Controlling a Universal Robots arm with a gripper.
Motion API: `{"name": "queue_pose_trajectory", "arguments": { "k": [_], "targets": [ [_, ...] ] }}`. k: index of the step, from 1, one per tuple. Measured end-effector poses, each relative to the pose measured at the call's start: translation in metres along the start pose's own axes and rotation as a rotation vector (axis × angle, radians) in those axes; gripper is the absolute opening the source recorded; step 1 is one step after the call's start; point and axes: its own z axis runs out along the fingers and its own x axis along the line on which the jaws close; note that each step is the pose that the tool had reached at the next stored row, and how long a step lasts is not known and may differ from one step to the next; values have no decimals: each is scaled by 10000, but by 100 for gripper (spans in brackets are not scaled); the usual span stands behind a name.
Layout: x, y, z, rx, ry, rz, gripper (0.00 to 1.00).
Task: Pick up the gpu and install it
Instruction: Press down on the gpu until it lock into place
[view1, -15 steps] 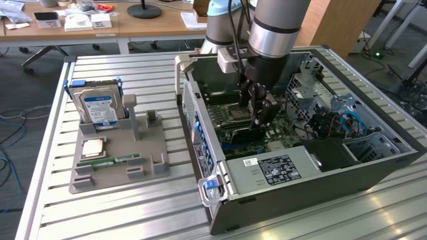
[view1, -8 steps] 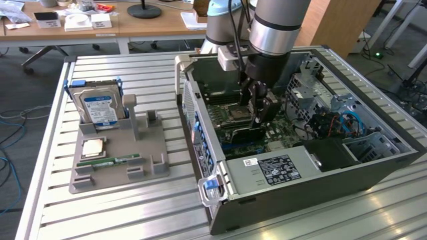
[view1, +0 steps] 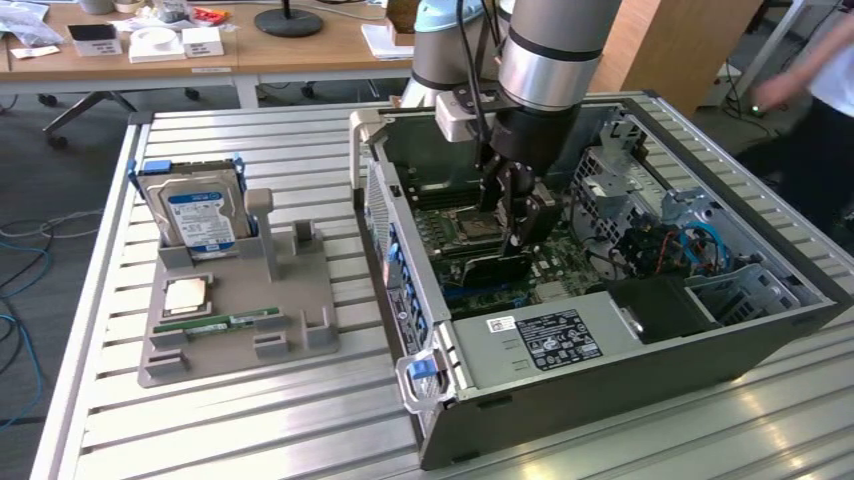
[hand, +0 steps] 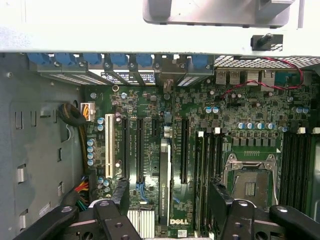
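The gpu (hand: 164, 175) stands on edge in a motherboard slot inside the open computer case (view1: 627, 365), its silvery bracket end toward the case's rear wall. In the exterior view it is the dark card (view1: 489, 268) just below my gripper (view1: 518, 228). My gripper (hand: 170, 200) is open, with one black finger (hand: 120, 192) on each side of the card and a gap between each finger and the card. Nothing is held.
A grey holder (view1: 287, 300) on the slatted table at the exterior view's left carries a hard drive (view1: 198, 212), a processor chip (view1: 186, 294) and a green memory stick (view1: 220, 322). Drive cages and cables fill the case's right end. A person (view1: 817, 90) stands at the right.
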Motion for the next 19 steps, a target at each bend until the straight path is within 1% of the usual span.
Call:
{"name": "queue_pose_trajectory", "arguments": {
  "k": [4, 5, 6, 8, 9, 11, 12, 14, 15, 17, 18, 19],
  "targets": [
    [0, 0, 0, 0, 0, 0, 73],
    [0, 0, 0, 0, 0, 0, 66],
    [0, 0, 0, 0, 0, 0, 66],
    [0, 0, 0, 0, 0, 0, 55],
    [0, 0, 0, 0, 0, 0, 55],
    [0, 0, 0, 0, 0, 0, 43],
    [0, 0, 0, 0, 0, 0, 43],
    [0, 0, 0, 0, 0, 0, 31],
    [0, 0, 0, 0, 0, 0, 31],
    [0, 0, 0, 0, 0, 0, 20],
    [0, 0, 0, 0, 1, 0, 20],
    [0, 0, 0, 0, 0, 0, 14]
  ]
}}
